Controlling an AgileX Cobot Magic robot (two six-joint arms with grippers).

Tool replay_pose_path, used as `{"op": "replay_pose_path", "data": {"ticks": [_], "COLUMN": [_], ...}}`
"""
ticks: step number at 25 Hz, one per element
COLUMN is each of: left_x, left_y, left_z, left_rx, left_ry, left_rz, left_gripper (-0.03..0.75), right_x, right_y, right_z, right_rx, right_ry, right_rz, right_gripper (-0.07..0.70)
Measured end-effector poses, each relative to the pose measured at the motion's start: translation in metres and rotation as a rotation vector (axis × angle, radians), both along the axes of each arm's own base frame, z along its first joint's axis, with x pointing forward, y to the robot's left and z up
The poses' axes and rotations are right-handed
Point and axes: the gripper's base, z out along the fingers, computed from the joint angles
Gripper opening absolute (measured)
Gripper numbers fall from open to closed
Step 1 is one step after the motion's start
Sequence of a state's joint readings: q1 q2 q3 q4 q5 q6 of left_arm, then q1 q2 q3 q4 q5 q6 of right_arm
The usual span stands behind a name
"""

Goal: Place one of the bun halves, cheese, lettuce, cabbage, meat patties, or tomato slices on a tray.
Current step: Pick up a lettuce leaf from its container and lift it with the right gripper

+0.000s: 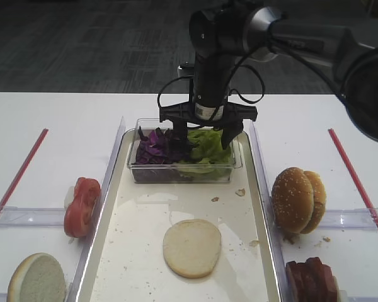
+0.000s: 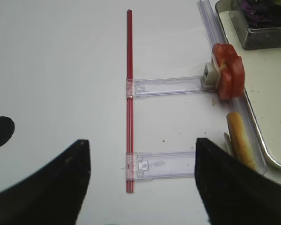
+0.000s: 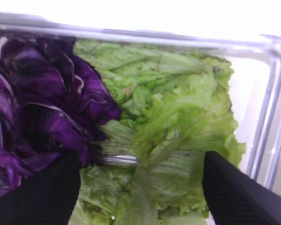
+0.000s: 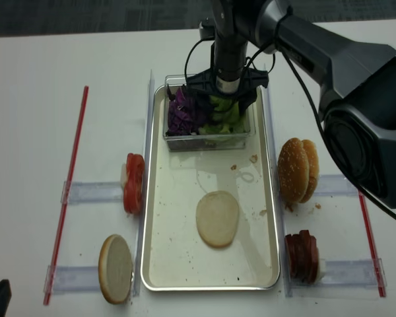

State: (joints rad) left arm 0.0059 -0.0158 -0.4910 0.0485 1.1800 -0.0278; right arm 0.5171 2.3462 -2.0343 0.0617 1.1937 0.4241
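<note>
**Desk:** What are you looking at on the left of the table?

**Caption:** Start at the left edge. You have a flat bun half [image 1: 36,277] standing on edge at the near left, just outside the tray [image 1: 113,233]. Beyond it, the tomato slices [image 1: 82,206] stand on edge in a row against a clear plastic holder [image 1: 31,216]. A red strip [image 1: 19,175] runs along the table outside them. Your left gripper [image 2: 141,178] hangs above this side, seen mostly in its own wrist view: both dark fingers [image 2: 51,183] stand wide apart with bare table between them, holding nothing.

**Desk:** And the middle?

**Caption:** One pale flat bun half [image 1: 191,247] lies on the tray floor, toward the near end, among crumbs. At the far end of the tray sits a clear plastic tub [image 1: 183,173]. In it you see the cabbage [image 1: 154,146] on the left and the lettuce [image 1: 206,146] on the right, touching. Your right gripper [image 1: 205,132] points straight down into the tub. Its jaws are spread wide, one finger down by the cabbage edge, the other at the lettuce's right side. The lettuce lies between them, not pinched or lifted.

**Desk:** The right?

**Caption:** Outside the tray rim, two sesame-seeded bun halves [image 1: 297,199] stand on edge together. Nearer you, the meat patties [image 1: 310,280] stand stacked in a row at the near right corner. A second red strip [image 1: 356,182] runs beyond them.
</note>
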Motion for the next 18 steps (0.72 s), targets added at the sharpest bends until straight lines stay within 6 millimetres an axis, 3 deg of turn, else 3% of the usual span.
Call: {"op": "replay_pose_path", "data": {"ticks": [5,18], "left_x": [0.0,0.0], "left_y": [0.0,0.0], "left_z": [0.0,0.0], "left_rx": [0.0,0.0], "left_ry": [0.0,0.0], "left_rz": [0.0,0.0], "left_gripper": [0.439,0.439], "right_x": [0.002,0.003], "right_y": [-0.001,0.001], "right_z": [0.003,-0.023], "right_rx": [-0.021,-0.039], "right_ry": [-0.005,0.048], "right_rz": [0.006,0.013], "right_gripper": [0.547,0.496]}}
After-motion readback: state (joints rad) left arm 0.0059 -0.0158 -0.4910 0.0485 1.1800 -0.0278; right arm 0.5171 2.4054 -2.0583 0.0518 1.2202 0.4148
